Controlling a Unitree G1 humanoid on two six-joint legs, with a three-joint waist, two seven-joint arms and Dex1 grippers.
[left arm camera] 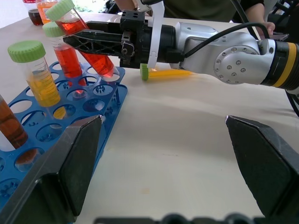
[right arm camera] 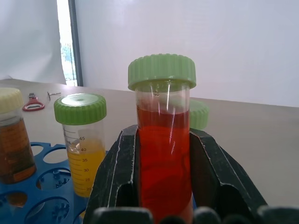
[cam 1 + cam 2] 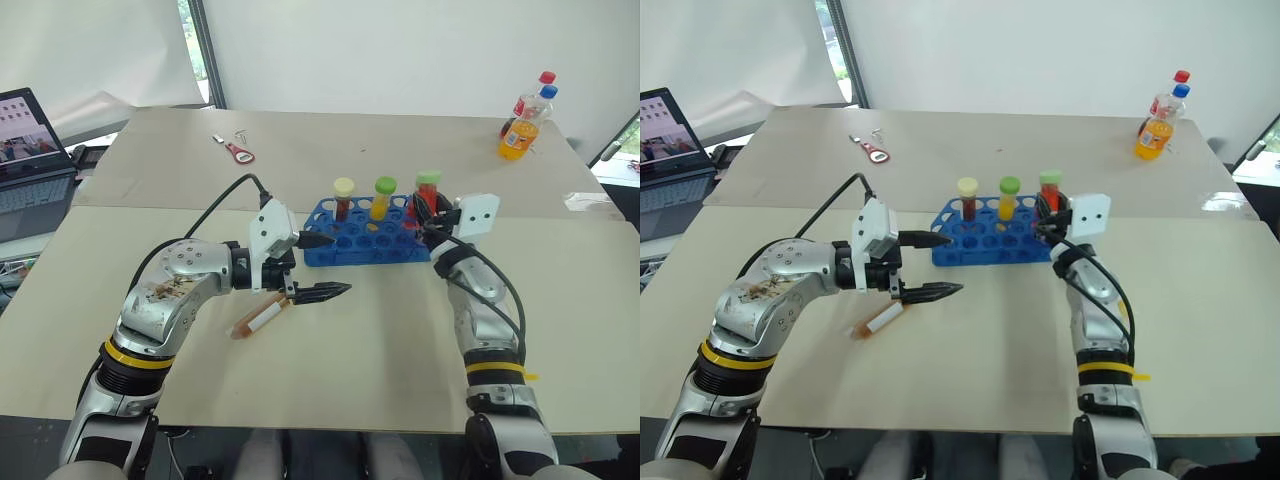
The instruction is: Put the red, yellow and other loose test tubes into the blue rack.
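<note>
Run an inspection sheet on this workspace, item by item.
Surface: beige table, bare in front.
Job's things: blue rack holds brown tube, yellow tube and a red one; red tube gripped at the rack's right end; loose tube and lying yellow tube on the table.
Clutter: bottle opener, soda bottle.
Grippers: left pincer open, empty; right pincer shut on red tube.
Cables: black cable over left forearm.
Surroundings: laptop, white backdrop.

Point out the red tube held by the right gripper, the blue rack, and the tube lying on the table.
red tube (image 2: 163, 158), right wrist view, liquid-filled body.
blue rack (image 3: 355, 245), left eye view, top plate.
lying tube (image 3: 262, 318), left eye view, white label.
</note>
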